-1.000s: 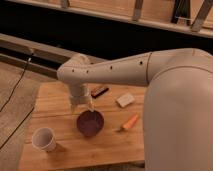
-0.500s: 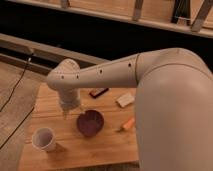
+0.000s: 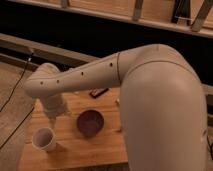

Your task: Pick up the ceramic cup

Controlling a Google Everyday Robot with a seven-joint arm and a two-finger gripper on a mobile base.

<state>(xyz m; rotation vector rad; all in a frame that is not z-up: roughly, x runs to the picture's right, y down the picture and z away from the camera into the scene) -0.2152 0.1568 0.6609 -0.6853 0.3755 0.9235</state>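
Small white ceramic cup (image 3: pixel 44 139) on light wooden table (image 3: pixel 100 150).
Gripper (image 3: pixel 53 116) just above cup; open, how wide can't tell.

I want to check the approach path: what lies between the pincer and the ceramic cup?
In the camera view, only bare wooden table; the pincer hangs just beyond the ceramic cup.

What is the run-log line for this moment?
gripper: hovers just above ceramic cup | ceramic cup: upright on table, not yet grasped | bowl: beside cup, apart
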